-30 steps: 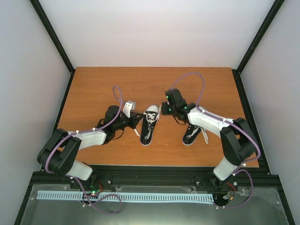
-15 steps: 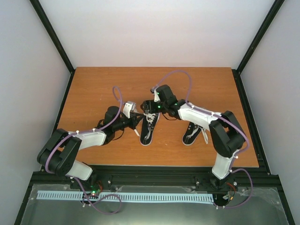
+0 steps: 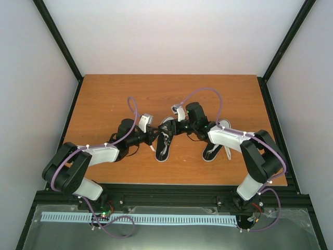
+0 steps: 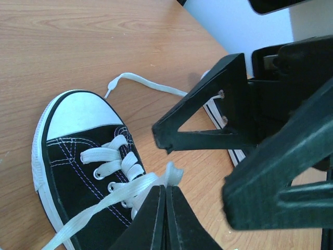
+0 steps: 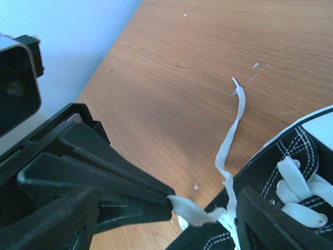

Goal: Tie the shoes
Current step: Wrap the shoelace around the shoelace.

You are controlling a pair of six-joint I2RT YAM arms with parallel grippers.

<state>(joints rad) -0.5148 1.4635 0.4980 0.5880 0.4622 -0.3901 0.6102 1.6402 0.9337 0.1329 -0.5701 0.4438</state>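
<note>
Left jaws clamp a lace [image 4: 125, 191] of the shoe [image 4: 67, 161]; right jaws gape around that pinch. Closing here may nip the left fingertips [image 4: 153, 213], or tug the lace free.

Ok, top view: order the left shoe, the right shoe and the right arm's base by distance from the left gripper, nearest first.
From the left gripper:
1. Left shoe, its lace in the jaws.
2. Right shoe, further right.
3. Right arm's base, near right edge.

Bright even light; soft shadows on table [image 3: 104, 99]; right tool [image 5: 167, 192] slightly blurred
</note>
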